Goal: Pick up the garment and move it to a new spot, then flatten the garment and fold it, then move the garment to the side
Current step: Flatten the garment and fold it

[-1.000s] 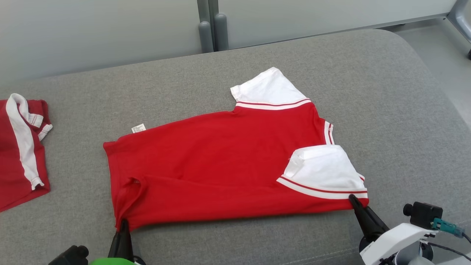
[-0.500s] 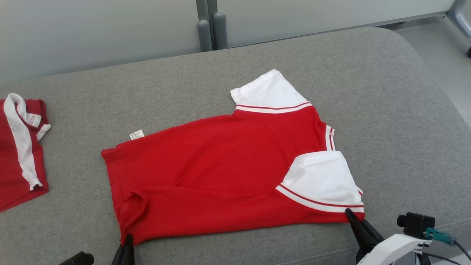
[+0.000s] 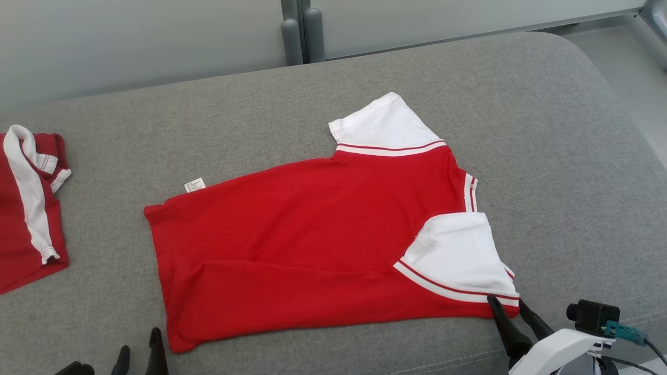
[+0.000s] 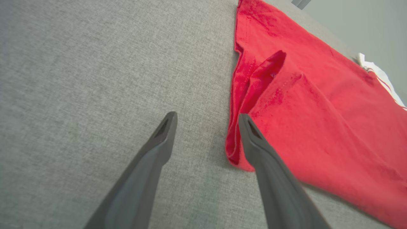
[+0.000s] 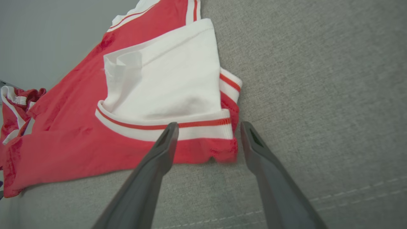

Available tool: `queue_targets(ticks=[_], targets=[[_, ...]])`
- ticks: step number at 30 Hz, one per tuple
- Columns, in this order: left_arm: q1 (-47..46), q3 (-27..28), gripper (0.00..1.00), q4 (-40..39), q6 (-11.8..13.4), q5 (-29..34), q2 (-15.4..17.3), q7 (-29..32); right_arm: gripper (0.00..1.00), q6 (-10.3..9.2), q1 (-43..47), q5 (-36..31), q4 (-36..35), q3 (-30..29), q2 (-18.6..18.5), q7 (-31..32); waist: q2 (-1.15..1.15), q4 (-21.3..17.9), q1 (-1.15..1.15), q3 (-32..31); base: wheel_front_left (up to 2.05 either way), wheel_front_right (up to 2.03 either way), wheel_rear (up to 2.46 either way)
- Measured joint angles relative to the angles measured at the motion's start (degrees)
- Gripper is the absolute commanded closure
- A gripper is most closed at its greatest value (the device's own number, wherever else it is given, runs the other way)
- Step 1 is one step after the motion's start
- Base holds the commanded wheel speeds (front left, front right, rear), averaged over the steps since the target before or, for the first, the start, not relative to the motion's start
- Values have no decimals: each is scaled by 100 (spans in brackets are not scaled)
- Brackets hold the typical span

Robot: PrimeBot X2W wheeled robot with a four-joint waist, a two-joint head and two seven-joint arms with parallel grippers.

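Left end effector [image 3: 139, 341] shows at the bottom edge of the head view with its two dark fingers apart and nothing between them, just short of the near left corner of the garment [image 3: 312, 239]. That red shirt with white sleeves lies flat in the middle of the grey fabric-covered surface [image 3: 521, 130], one sleeve folded over its body and a small white label [image 3: 195, 184] peeping out at its far edge. The right end effector [image 3: 506, 302] sits at the shirt's near right corner, fingers parted on either side of the red hem. A second red-and-white garment [image 3: 26, 208] lies well apart at the far left. From the left wrist, the left end effector [image 4: 207, 116] stands wide over bare grey cloth, the garment [image 4: 318, 111] and its creased hem corner just beside one finger. From the right wrist, the right end effector [image 5: 209, 125] is spread open around the striped cuff and corner of the garment [image 5: 79, 140]; whether the fingers touch the cloth I cannot tell.
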Motion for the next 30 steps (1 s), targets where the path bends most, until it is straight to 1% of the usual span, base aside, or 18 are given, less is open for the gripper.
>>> queue_targets(ticks=[4,6,9,10,13,15,19,23,26,30], targets=[[31,130,0,-99,2,46,33,-59,0,-12,2,-9,-11,-64,-52,-3,0,10,0,7,0,0,0],[32,175,0,-177,2,138,40,-119,0,-55,2,-73,-44,-130,-99,-4,0,8,0,8,0,0,0],[31,281,0,-307,2,276,77,-185,0,-63,-18,-189,-137,-179,-243,-5,0,-25,0,4,0,0,0],[23,288,0,-366,2,309,85,-208,0,-108,-44,-231,-175,-211,-283,-7,0,-45,0,0,0,0,0],[-41,224,0,-504,3,419,90,-205,0,-163,-176,-372,-286,-338,-456,-27,0,-107,0,-17,0,0,0],[-164,85,0,-556,2,544,130,-185,0,-212,-302,-448,-379,-389,-575,-47,0,-145,0,-31,0,0,0],[-587,-288,0,-673,2,845,275,48,0,-249,-558,-632,-527,-417,-775,-48,0,-182,0,-40,0,0,0],[-1132,-671,0,-619,2,1203,463,391,0,-254,-851,-820,-691,-453,-991,-48,0,-143,0,-10,0,0,0],[-1588,-773,0,-410,2,1411,583,646,0,-254,-1087,-909,-818,-453,-1101,-48,0,-79,0,33,0,0,0],[-2068,-766,0,-64,2,1484,593,945,0,-233,-1352,-1024,-995,-342,-1110,15,0,-9,0,146,0,0,0]])
